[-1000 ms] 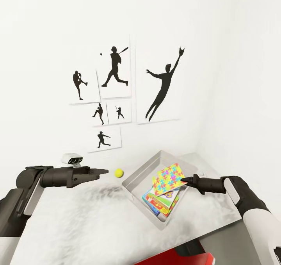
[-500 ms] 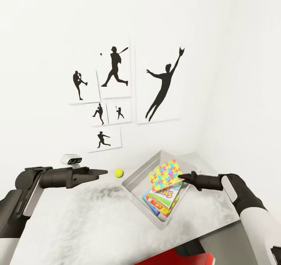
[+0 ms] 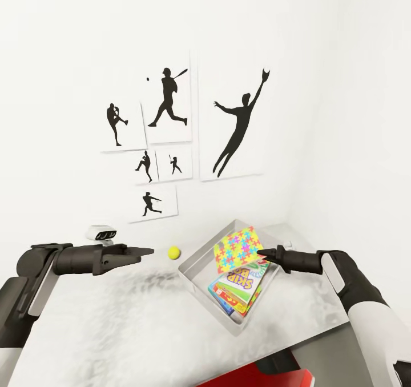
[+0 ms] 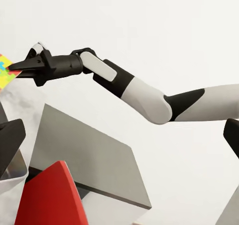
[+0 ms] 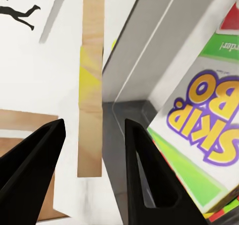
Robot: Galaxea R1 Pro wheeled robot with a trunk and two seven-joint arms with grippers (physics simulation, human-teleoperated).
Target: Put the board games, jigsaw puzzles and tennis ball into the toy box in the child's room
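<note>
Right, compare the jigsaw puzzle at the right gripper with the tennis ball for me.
The jigsaw puzzle is a thin flat sheet of many colours; the tennis ball is a small plain yellow-green sphere. The puzzle sits tilted over the toy box, above the Skip-Bo box, at the tip of the right gripper; the ball rests on the table outside the box, just ahead of the left gripper, untouched. Both are toys to be packed.

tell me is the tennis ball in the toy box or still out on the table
Out. The ball sits on the table, apart from the toy box, between the box and the left pincer.
</note>
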